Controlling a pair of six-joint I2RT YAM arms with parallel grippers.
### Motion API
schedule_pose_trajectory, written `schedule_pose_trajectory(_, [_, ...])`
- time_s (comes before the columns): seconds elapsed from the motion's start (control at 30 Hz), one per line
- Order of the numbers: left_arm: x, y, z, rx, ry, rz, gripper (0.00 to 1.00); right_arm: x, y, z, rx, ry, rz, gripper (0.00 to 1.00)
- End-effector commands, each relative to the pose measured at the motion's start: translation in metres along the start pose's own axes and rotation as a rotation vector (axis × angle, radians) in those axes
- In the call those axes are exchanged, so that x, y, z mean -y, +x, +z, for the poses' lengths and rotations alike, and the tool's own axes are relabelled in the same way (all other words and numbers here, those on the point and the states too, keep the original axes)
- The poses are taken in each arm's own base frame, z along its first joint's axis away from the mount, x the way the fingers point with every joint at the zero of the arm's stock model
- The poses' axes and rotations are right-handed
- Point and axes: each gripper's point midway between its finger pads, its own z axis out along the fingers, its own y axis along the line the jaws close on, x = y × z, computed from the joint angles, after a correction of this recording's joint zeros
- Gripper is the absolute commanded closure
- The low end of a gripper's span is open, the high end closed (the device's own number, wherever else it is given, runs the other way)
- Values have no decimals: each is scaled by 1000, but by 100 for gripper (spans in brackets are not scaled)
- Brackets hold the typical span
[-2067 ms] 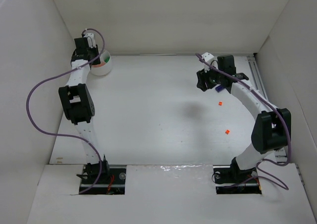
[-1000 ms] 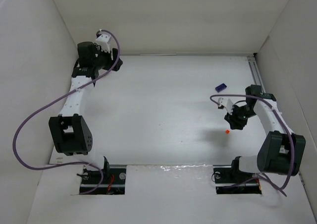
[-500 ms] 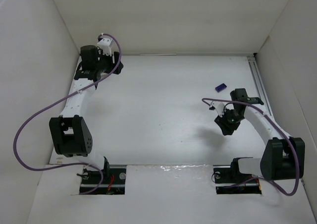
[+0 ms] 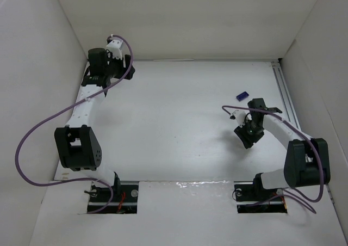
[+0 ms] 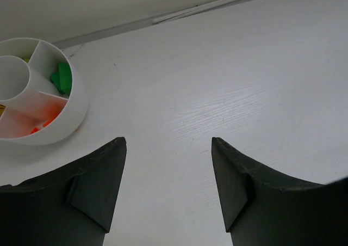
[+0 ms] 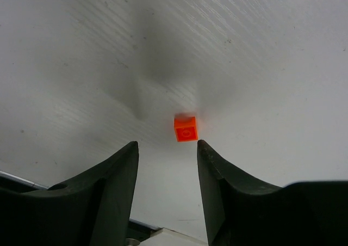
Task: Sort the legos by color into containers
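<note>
1. My right fingers (image 6: 166, 145) are spread apart and hold nothing.
2. A little orange lego (image 6: 185, 128) lies flat on the white worktop (image 6: 261, 55). In my right wrist view it sits at 12 o'clock, just past the gap between my fingertips. Neither finger touches it.
3. From above, a dark blue lego (image 4: 242, 95) lies on the worktop at 12 o'clock from my right fingers, a bit apart from them.
4. My left fingers (image 5: 168, 142) are spread apart too, with only bare worktop between them.
5. The round white bowl (image 5: 76, 112) stands at 10 o'clock in my left wrist view, near the back wall. My left fingers do not touch it.
6. A green lego (image 5: 62, 77) lies in the bowl's section at 3 o'clock.
7. Some orange legos (image 5: 46, 115) lie in the section at 5 o'clock.
</note>
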Motion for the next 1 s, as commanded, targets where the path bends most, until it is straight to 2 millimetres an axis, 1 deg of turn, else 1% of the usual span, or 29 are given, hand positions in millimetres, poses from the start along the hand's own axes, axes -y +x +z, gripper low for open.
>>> schedule_pose_trajectory(0.0, [1, -32, -2, 83, 1, 35, 39, 9, -5, 5, 4, 48, 20, 47])
schedule_pose_trajectory(0.03, [4, -32, -2, 83, 13, 26, 38, 9, -4, 7, -4, 42, 12, 47])
schedule_pose_trajectory(0.17, [4, -32, -2, 83, 13, 26, 38, 9, -2, 11, -22, 30, -11, 47])
schedule_pose_trajectory(0.2, [4, -32, -2, 83, 13, 26, 38, 13, -4, 9, -15, 37, -12, 47])
schedule_pose_trajectory(0.33, [4, -32, -2, 83, 14, 17, 37, 17, 1, 15, -35, 26, -8, 47])
schedule_pose_trajectory(0.37, [3, -29, 1, 75, 14, 13, 37, 16, 2, 18, -44, 18, -7, 49])
schedule_pose_trajectory(0.4, [3, -29, 1, 75, 14, 13, 37, 19, -1, 16, -36, 25, -8, 50])
schedule_pose_trajectory(0.47, [3, -29, 1, 75, 14, 13, 37, 18, 1, 20, -52, 12, -15, 52])
schedule_pose_trajectory(0.5, [3, -33, 0, 83, 14, 17, 37, 21, 3, 19, -58, 21, -5, 52])
schedule_pose_trajectory(0.53, [3, -30, 3, 75, 14, 13, 37, 23, 5, 19, -58, 22, -7, 52])
schedule_pose_trajectory(0.57, [3, -30, 3, 75, 14, 13, 37, 23, 6, 20, -65, 17, -6, 53])
schedule_pose_trajectory(0.6, [3, -34, 2, 83, 14, 17, 37, 23, 6, 20, -65, 17, -6, 55])
schedule_pose_trajectory(0.7, [2, -31, 5, 75, 14, 13, 37, 24, 5, 23, -66, 16, -15, 60])
schedule_pose_trajectory(0.73, [3, -31, 5, 75, 23, 14, 37, 26, 2, 21, -59, 21, -16, 62])
schedule_pose_trajectory(0.77, [3, -31, 5, 75, 23, 14, 37, 25, 4, 24, -69, 14, -15, 62])
schedule_pose_trajectory(0.8, [3, -31, 5, 75, 23, 14, 37, 25, 0, 24, -63, 7, -5, 64])
schedule_pose_trajectory(0.83, [5, -26, 6, 66, 33, 10, 37, 25, 1, 26, -70, 1, -4, 66])
schedule_pose_trajectory(0.9, [5, -26, 6, 65, 33, 1, 37, 26, 0, 27, -71, 0, -4, 70])
schedule_pose_trajectory(0.93, [5, -26, 6, 65, 33, 1, 37, 26, 0, 27, -71, 0, -4, 74])
schedule_pose_trajectory(0.97, [5, -21, 7, 57, 34, -2, 37, 26, 1, 29, -78, -6, -3, 76])
